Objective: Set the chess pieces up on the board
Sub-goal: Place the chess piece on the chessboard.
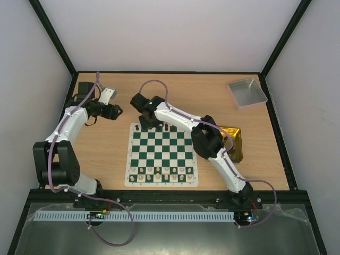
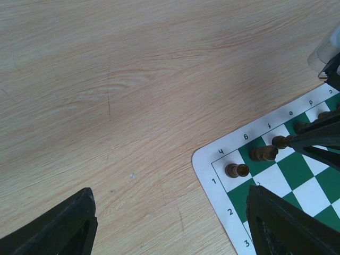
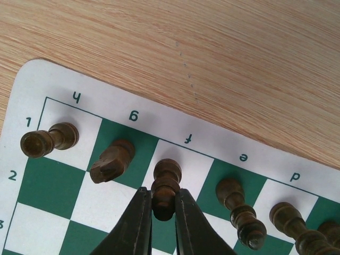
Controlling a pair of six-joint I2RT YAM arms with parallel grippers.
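Gripping the dark chess piece [image 3: 166,180] on f1, far rank of the board [image 3: 32,79]: right gripper [image 3: 163,206] clamped across its stem, axis roughly upright. Left gripper [image 2: 172,218] spread open over the table [image 2: 106,79] off h1, farther away.

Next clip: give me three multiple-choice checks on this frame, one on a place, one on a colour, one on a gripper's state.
1. The gold tin lies:
A) right of the board
B) left of it
C) on top of it

2. The chess piece between the right gripper's fingers is:
A) cream
B) red
C) dark brown

3. The left gripper is:
A) shut on a pawn
B) open, holding nothing
C) shut on the tin

Answers:
1 A: the top view shows the tin off the board's right edge.
2 C: the right wrist view shows a dark brown piece pinched between the fingers.
3 B: its fingers stand wide apart over bare table.
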